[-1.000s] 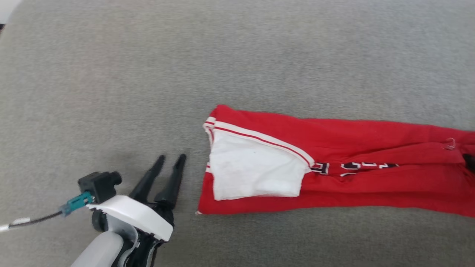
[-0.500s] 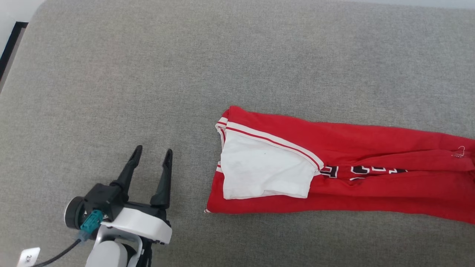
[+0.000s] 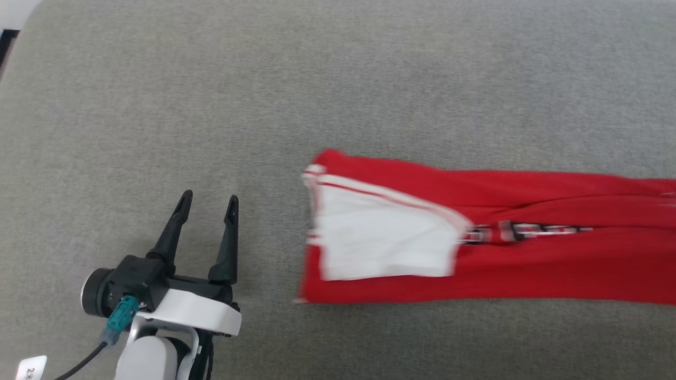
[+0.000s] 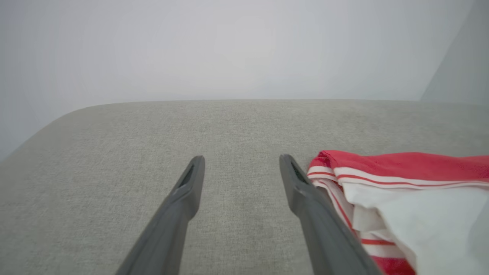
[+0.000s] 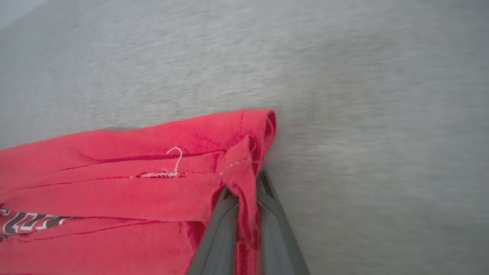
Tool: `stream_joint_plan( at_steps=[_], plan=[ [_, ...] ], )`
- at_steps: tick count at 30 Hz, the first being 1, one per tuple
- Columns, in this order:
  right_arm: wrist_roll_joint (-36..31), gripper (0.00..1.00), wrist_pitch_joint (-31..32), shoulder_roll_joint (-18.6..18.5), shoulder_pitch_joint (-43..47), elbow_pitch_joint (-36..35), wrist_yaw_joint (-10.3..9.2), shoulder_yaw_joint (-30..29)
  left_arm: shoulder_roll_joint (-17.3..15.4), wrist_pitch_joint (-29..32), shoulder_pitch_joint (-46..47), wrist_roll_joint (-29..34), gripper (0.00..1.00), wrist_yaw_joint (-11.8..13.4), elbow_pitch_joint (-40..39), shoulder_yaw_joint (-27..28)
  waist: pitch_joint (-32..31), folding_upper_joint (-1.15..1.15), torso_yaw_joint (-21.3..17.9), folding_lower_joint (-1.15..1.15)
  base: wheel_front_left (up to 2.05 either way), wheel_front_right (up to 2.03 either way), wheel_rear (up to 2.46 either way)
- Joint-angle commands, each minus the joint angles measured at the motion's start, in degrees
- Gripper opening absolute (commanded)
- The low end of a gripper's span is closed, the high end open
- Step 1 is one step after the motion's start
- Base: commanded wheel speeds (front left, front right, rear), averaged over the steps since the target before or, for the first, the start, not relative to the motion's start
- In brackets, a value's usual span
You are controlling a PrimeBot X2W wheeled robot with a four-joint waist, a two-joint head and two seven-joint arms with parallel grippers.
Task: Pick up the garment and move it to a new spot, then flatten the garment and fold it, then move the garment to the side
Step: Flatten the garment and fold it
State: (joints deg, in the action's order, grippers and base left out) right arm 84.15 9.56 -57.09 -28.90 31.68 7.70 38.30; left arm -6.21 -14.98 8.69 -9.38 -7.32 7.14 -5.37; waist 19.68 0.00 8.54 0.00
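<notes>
The garment, a red jersey with a white sleeve and striped trim, lies folded into a long band across the grey surface, running off the right edge of the head view. My left gripper stands open to the left of its sleeve end, apart from the cloth. In the left wrist view the left gripper has bare fabric surface between its fingers, with the garment beside the right finger. In the right wrist view my right gripper is shut on a fold of the garment at its red end.
A grey fabric-covered surface spreads under everything, with its rounded far edge against a pale wall. A dark strip shows past the surface's upper-left corner.
The right gripper has closed on the red end of the garment. The head camera has shifted, and the left gripper stands more upright in view with its fingers spread wider.
</notes>
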Motion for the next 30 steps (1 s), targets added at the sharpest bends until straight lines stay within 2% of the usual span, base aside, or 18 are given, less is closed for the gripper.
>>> stream_joint_plan(
  at_steps=[1,11,16,23,30],
  plan=[
    [0.4,0.00,-0.9,-2.3,0.4,1.7,-0.37,-1.1,-0.2,-0.3,0.3,-0.3,1.00,-0.2,-0.6,-0.2,0.1,0.00,-0.5,0.00,0.00,0.00,0.00],
    [1.2,0.00,-3.0,-10.4,1.3,8.4,-0.23,-5.2,-1.3,-0.3,0.7,-0.3,1.00,-0.2,-2.9,-0.3,0.0,0.00,-2.3,0.00,0.00,0.00,0.00],
    [0.0,0.00,-2.7,-10.1,0.7,9.2,-0.22,-5.0,-1.8,-0.3,0.9,-0.8,1.00,-0.2,-3.0,-0.1,-0.6,0.00,-2.7,0.00,0.00,0.00,0.00],
    [-4.9,0.00,-0.6,-9.1,0.7,-1.1,-0.21,-1.5,-1.6,-0.3,-0.2,-2.6,1.00,-0.2,-1.9,-0.8,-1.6,0.00,-3.6,0.00,0.00,0.00,0.00],
    [-11.8,0.00,2.7,-8.2,-1.7,-18.0,-0.22,0.5,-1.3,-0.3,-0.6,-2.1,1.00,-0.2,-2.1,0.1,-1.9,0.00,-4.4,0.00,0.00,0.00,0.00]
  ],
)
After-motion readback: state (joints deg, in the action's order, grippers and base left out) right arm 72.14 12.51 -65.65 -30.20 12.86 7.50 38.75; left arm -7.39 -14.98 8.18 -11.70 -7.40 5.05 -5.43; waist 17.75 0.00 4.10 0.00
